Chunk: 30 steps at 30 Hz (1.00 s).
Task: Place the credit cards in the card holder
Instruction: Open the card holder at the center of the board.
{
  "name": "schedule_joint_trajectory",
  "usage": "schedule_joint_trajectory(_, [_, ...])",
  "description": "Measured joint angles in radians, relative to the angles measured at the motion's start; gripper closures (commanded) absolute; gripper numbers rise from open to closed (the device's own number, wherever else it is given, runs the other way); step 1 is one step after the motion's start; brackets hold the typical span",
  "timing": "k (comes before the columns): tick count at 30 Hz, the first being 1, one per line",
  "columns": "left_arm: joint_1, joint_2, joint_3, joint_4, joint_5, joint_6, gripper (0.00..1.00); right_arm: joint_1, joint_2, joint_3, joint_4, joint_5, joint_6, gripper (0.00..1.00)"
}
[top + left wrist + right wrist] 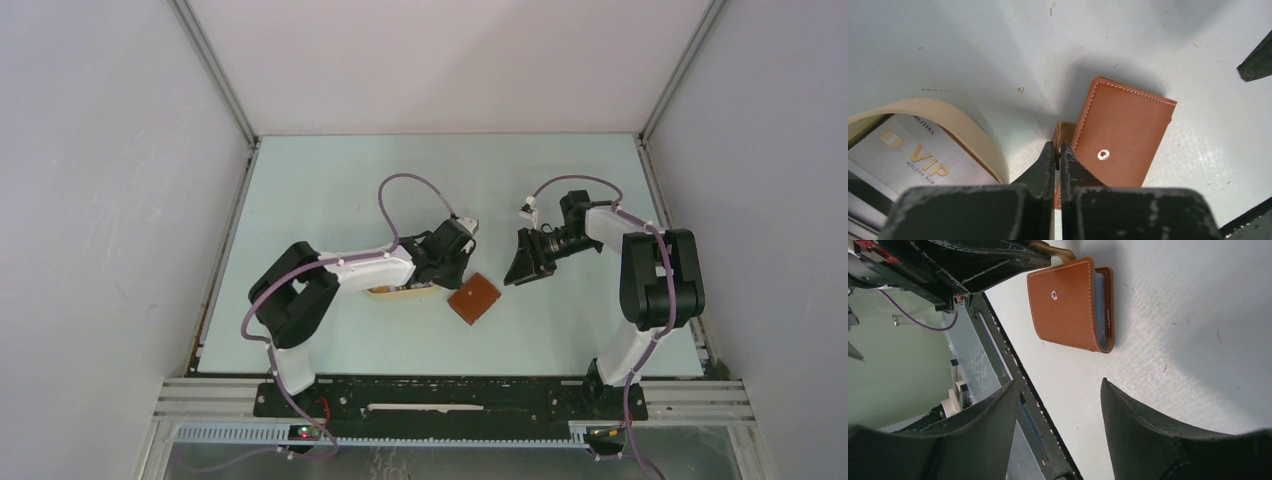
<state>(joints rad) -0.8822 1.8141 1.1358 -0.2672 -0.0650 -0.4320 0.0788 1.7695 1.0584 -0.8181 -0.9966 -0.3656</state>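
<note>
While my left claw (1058,148) is pressed fully shut at the bottom centre of its wrist view, its tips seem to pinch the small brown strap (1064,131) that juts from the near edge of the card holder (1128,127). I cannot see how firm that hold is.

The holder lies flat and folded on the table (973,50), just right of my tips. A tiny metal snap (1103,155) faces up. It is smooth reddish-brown leather with pale stitching, roughly square, and rounded at the fold. From the right wrist view, greyish pockets peek out between the covers.

I judge it light and soft. It would likely skid on this slick pale surface, and a pull on the floppy strap may drag it rather than open it. The stiffer cover edge looks like the better place to grip.

At the lower left, a cream oval tray (963,125) holds the credit cards (923,155), and the top one is whitish with gold lettering. They look thin, stiff and glossy, and I judge them best taken by an edge.

My right claw (1058,385) gapes wide and empty, near the holder.
</note>
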Motion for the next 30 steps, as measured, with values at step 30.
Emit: schedule_joint_trajectory(30, [0.035, -0.140, -0.077, 0.292, 0.272, -0.276, 1.00, -0.016, 0.082, 0.011, -0.006, -0.102, 0.080, 0.25])
